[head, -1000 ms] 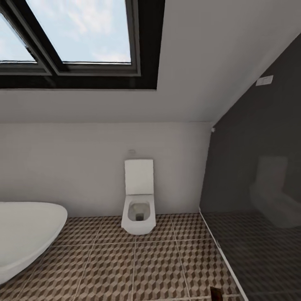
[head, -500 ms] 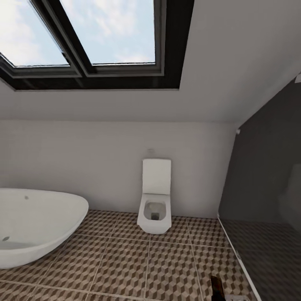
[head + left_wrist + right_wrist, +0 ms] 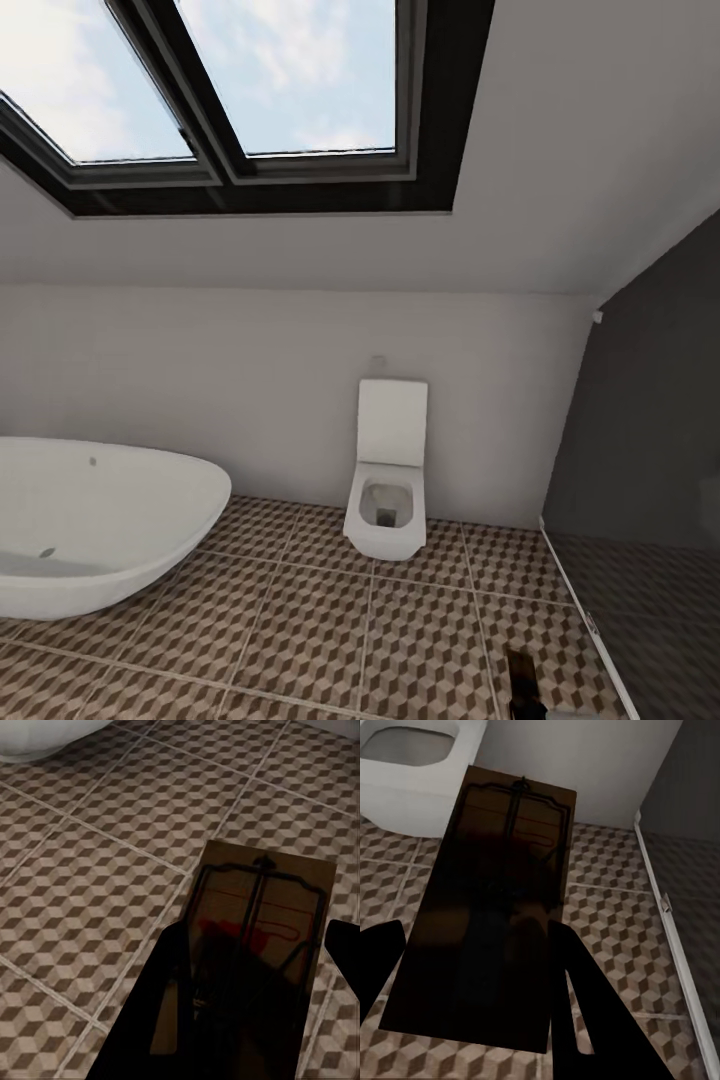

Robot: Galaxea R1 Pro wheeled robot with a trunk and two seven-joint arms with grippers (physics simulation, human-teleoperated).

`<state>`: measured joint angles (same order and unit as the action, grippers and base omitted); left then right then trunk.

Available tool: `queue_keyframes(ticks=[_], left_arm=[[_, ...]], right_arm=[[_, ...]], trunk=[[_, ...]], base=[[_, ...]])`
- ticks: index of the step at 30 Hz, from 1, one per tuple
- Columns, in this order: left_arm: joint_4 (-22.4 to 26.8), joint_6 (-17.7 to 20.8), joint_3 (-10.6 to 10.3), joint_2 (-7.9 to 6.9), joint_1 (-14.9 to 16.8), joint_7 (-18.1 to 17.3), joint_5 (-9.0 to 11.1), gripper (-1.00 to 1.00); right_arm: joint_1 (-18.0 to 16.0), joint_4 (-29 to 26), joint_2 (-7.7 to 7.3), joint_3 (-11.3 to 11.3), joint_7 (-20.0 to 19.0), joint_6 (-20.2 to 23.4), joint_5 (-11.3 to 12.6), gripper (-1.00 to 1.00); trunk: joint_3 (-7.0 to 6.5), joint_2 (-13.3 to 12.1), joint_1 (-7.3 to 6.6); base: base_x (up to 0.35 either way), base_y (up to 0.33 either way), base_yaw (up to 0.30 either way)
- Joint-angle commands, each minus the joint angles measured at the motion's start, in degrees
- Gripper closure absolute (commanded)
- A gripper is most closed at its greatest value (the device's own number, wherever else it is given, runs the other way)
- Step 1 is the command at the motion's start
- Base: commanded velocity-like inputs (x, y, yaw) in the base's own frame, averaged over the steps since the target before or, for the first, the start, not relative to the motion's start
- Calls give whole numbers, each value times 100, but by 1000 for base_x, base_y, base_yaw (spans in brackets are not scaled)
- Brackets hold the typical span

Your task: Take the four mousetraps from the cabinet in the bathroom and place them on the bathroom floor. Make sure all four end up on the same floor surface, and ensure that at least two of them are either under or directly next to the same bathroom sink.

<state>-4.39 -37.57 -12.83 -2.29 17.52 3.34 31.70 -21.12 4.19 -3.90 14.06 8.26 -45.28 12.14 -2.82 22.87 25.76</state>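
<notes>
My left gripper [image 3: 255, 971] is shut on a mousetrap [image 3: 262, 892], a dark-brown board with a metal bar and red print, held flat above the bathroom floor [image 3: 97, 870]. My right gripper [image 3: 480, 960] is shut on a second mousetrap [image 3: 510, 817], its dark fingers [image 3: 592, 1020] on either side of the board, which hangs over the floor [image 3: 615, 922] close to the toilet. In the head view a dark-brown sliver [image 3: 520, 680] at the bottom edge looks like the end of that board. The cabinet and the bathroom sink are out of view.
A white oval bathtub [image 3: 90, 530] stands at the left and a white wall-hung toilet [image 3: 388, 500] against the far wall. A dark glass partition [image 3: 650, 480] with a white floor rail bounds the right. Patterned floor [image 3: 330, 630] lies open between them, under a skylight [image 3: 250, 90].
The head view has turned to the left: the toilet and the bathtub sit further right in the picture, and more of the tub shows. Both mousetraps stay held.
</notes>
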Motion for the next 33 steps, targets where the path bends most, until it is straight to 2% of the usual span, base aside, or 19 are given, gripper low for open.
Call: queue_keyframes(ticks=[1,5,9,11,16,19,26,33], left_arm=[[-15,-31,-43,31,6,46,-5,100],[36,-69,-62,17,10,113,-9,100],[397,-20,-88,0,17,254,-32,100],[687,146,-93,-37,38,288,-37,100],[1737,1381,-95,-271,64,327,-39,100],[2131,1707,-49,-358,66,334,-33,100],[2240,1827,-13,-405,67,389,-32,100],[2237,1878,-63,-397,68,394,-46,100]], right_arm=[[-6,20,3,51,11,-14,34,100],[-6,20,3,51,-6,74,34,100],[-6,18,3,49,-1,344,34,100],[-6,15,3,46,17,407,32,100],[-6,12,-1,37,46,435,33,100],[-6,11,-3,36,51,433,29,100],[-6,11,-3,35,53,448,31,100],[-6,11,2,46,35,478,32,100]], trunk=[[2,5,2],[2,5,2],[2,5,2],[2,5,2],[2,5,2],[2,5,2],[2,5,2],[2,5,2]], base=[[0,0,1],[0,0,0],[0,0,0],[0,0,0],[0,0,0],[0,0,0],[0,0,0],[0,0,0]])
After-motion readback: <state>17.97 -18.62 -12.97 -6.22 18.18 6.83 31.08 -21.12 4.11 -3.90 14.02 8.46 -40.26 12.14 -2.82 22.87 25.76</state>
